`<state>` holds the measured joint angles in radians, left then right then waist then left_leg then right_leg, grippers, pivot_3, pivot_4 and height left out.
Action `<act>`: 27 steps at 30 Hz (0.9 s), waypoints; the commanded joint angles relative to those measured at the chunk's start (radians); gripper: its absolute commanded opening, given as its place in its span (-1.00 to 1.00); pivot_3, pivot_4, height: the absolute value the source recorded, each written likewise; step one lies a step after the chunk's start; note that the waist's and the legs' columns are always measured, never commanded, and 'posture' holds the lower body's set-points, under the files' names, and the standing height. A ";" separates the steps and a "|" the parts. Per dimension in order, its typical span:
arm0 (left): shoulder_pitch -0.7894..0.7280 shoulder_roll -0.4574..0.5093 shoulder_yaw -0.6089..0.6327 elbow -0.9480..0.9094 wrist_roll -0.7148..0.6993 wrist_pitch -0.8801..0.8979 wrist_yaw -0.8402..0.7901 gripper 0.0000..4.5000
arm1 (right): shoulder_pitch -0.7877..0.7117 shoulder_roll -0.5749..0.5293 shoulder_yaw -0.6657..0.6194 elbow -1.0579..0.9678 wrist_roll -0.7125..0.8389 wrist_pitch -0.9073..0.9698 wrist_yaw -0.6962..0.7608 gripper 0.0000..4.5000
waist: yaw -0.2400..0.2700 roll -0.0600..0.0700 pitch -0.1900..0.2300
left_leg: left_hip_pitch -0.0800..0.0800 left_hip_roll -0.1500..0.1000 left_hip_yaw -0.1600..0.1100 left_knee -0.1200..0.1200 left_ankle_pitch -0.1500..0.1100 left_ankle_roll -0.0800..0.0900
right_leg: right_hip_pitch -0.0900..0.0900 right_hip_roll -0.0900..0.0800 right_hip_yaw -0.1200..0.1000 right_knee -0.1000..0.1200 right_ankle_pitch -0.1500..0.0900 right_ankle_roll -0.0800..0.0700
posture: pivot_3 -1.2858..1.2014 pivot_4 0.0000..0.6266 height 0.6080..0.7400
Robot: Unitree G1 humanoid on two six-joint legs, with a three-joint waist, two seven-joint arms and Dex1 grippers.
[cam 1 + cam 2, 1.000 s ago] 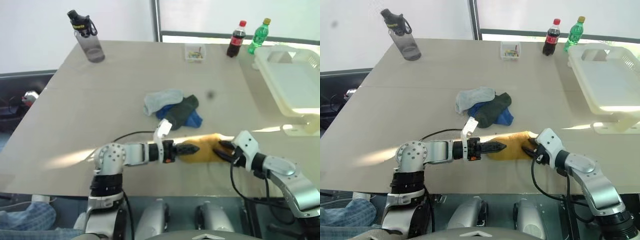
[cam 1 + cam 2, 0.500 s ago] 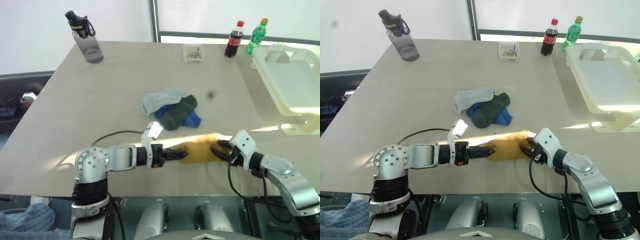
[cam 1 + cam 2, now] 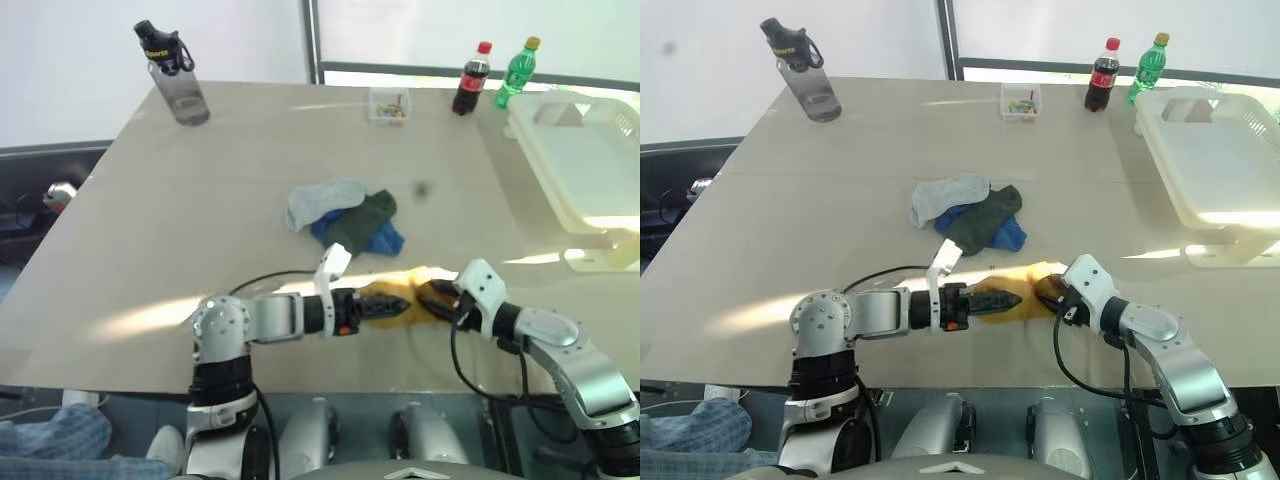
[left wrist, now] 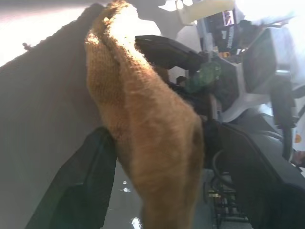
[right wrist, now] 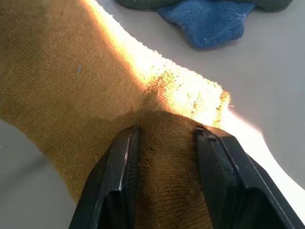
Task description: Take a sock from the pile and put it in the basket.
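Mustard sock lies along counter's near edge; right end effector pinches one end, left end effector wide around the other. Basket far right; right arm nearer.

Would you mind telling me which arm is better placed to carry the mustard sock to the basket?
The right: its end effector already pinches the mustard sock, and the basket sits on its side.

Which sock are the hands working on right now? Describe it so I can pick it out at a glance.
Start at the pile of socks in the middle of the table, then look toward the near edge. The mustard-yellow sock lies there apart from the pile, between the left hand and the right hand. It is the only yellow one; the others are light blue, dark green and bright blue.
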<state>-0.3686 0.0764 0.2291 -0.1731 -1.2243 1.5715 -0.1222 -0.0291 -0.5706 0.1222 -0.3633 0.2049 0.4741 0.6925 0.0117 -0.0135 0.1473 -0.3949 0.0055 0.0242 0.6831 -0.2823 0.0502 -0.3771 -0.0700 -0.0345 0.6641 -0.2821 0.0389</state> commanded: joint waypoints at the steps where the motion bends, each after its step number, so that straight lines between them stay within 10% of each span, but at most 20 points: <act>1: 0.003 -0.012 0.010 -0.036 -0.073 -0.067 -0.094 0.57 | -0.006 0.004 0.029 0.030 -0.009 0.015 0.006 -0.15 | 0.000 0.000 0.000 | 0.000 0.000 0.000 0.000 0.000 0.000 | 0.000 0.000 0.000 0.000 0.000 0.000 | 0.03 -0.52 1.00; 27: -0.015 0.037 -0.182 0.066 0.066 -0.281 -0.347 0.57 | -0.099 -0.049 0.008 -0.132 0.013 0.178 0.004 -0.15 | 0.002 0.001 0.002 | -0.003 0.000 -0.001 0.000 0.000 0.000 | -0.001 0.000 -0.001 -0.002 0.000 0.000 | 0.03 -0.52 1.00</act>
<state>-0.3747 0.1149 0.0587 -0.1031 -1.1597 1.3126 -0.4437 -0.1194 -0.6035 0.1487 -0.4394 0.2021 0.6346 0.6907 0.0137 -0.0126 0.1493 -0.3981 0.0054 0.0230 0.6827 -0.2825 0.0506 -0.3782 -0.0702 -0.0357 0.6623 -0.2822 0.0387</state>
